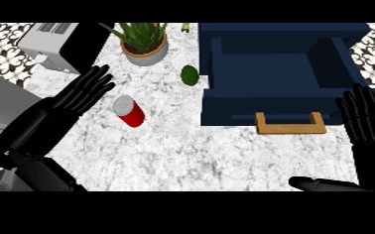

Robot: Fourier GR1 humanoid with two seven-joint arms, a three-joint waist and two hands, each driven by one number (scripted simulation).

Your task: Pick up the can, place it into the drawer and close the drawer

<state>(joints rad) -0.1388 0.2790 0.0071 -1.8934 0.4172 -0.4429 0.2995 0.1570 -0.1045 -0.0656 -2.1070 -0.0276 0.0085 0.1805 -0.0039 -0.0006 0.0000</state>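
Marble counter [219, 153]: can [130, 111] between potted plant [144, 42], lime [190, 75], left hand [77, 96].

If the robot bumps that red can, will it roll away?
Probably not. The red metal can with a silver top looks to be standing upright on the marble counter, so it would likely not roll. It looks stiff, and its smooth side may be slippery.

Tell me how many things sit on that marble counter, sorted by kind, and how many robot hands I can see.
Red can: 1
Potted plant: 1
Green round thing: 1
Open blue drawer: 1
Grey appliance: 1
Robot hands: 2, the left robot hand and the right robot hand
Total: 7
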